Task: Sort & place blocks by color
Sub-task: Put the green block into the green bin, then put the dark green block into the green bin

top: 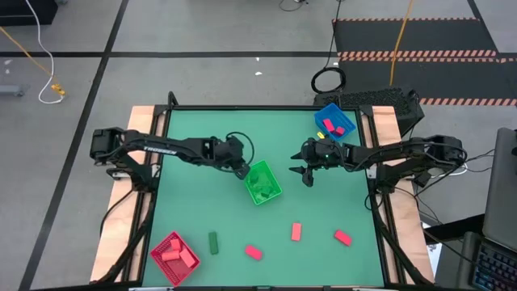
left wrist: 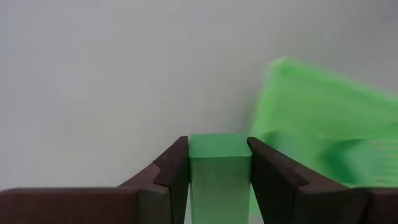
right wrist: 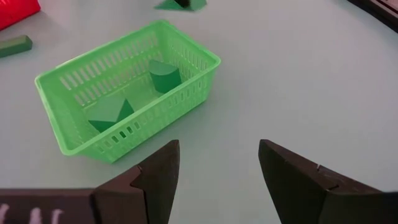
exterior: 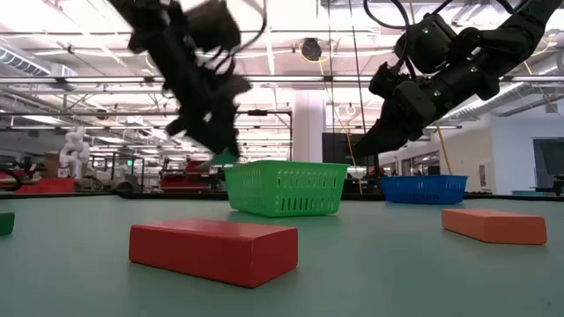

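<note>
Left gripper (top: 242,170): hanging just beside the far-left corner of the green bin (top: 264,183), above the table; its fingers (left wrist: 171,171) are pinching a green block (left wrist: 219,168) between them.
Held green block: sitting squarely between the two fingers in the left wrist view, its flat end facing the camera and its long axis running along the fingers; in the low view (exterior: 226,158) only a small green tip is showing below the gripper, at the bin's left rim.
Right gripper (top: 308,172): hovering over bare table to the right of the green bin, clear of it; its fingers (right wrist: 158,171) are standing apart with nothing between them.
Green bin: sitting near the middle of the table, turned at a slant; a green half-round piece (right wrist: 164,76) and a green wedge-shaped piece (right wrist: 111,114) are lying inside it.
Loose green block (top: 213,242): lying on the near part of the table, long axis running front to back, right of the red bin (top: 175,257).
Loose red blocks: three are lying along the near side, one slanted (top: 253,252), one with its long axis front to back (top: 296,232), one slanted nearer the right edge (top: 342,238); all well apart from both grippers.
Red bin: sitting at the near-left corner, holding red blocks.
Blue bin (top: 334,122): sitting at the far right, with red pieces in it.
In the way: only the green bin's rim is standing between the held block and the bin's inside.
</note>
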Action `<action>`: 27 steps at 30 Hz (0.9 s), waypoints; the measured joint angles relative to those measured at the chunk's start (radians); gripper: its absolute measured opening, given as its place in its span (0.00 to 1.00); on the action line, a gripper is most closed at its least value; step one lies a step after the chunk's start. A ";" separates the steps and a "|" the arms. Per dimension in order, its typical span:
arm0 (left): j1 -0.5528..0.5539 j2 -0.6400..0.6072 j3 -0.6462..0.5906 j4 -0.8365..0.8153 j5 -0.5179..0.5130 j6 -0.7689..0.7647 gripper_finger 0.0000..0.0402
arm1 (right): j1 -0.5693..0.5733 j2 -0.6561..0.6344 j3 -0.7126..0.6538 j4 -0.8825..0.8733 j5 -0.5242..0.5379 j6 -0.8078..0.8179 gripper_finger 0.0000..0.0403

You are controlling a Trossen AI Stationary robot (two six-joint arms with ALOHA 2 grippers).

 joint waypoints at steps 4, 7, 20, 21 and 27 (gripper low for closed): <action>-0.057 0.000 0.115 -0.069 -0.058 0.022 0.38 | 0.000 0.000 0.000 -0.001 0.000 0.000 0.53; -0.101 0.000 0.168 -0.058 -0.105 0.049 0.37 | 0.000 0.000 0.000 -0.002 0.000 0.000 0.53; -0.164 0.189 0.175 0.087 -0.070 0.095 0.53 | 0.000 0.000 0.000 -0.004 0.000 0.000 0.53; -0.164 0.195 0.175 0.088 -0.062 0.097 0.56 | 0.000 0.000 0.000 -0.004 0.000 0.000 0.53; -0.169 0.154 0.176 0.109 -0.051 0.135 0.69 | 0.000 0.000 0.000 -0.001 0.000 0.000 0.53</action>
